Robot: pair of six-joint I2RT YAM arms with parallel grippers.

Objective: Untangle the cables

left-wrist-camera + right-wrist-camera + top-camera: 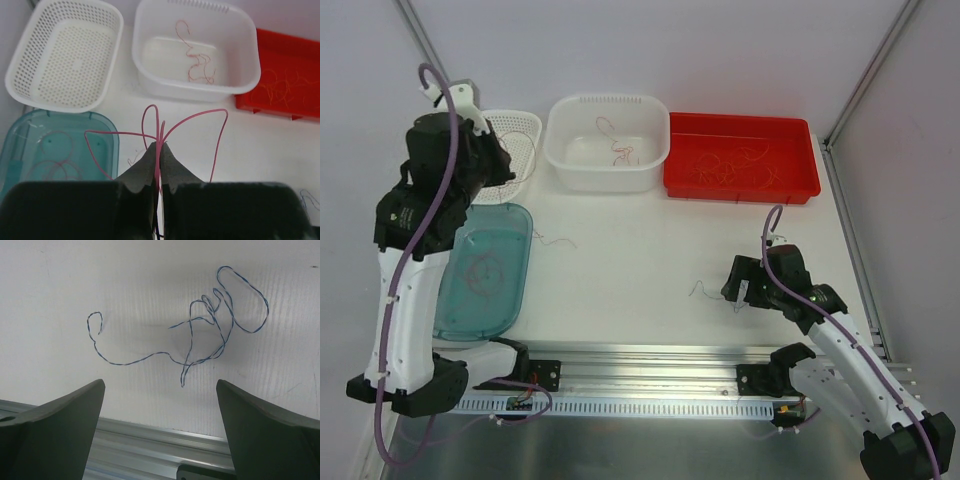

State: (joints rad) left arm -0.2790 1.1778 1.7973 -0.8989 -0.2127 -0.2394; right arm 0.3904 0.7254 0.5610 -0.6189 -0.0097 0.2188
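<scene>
Presently grips, with the left gripper (159, 149), a thin pink looped wire (192, 116), fingers pressed together on several of its strands at once. Holds it up over the white table (640, 270), near the teal plastic tray (95, 122), the white perforated basket (30, 65) and the white plastic tub (247, 65). Shows the right gripper (160, 383) wide apart and empty, just above a thin blue-and-white twisted wire (145, 358) lying loose on the table.

Probably risks tightening a knot instead of opening it, owing to the bunch of crossing strands pinched in one place. May also lose the pink wire from between the pads, so fine and springy as it looks. Could snag a free loop on the tub rim, or drag it into the red plastic tray (280, 45) among other wires, if carried low. On the right side, may close beside the wire and miss it, or trap two crossing loops together.
</scene>
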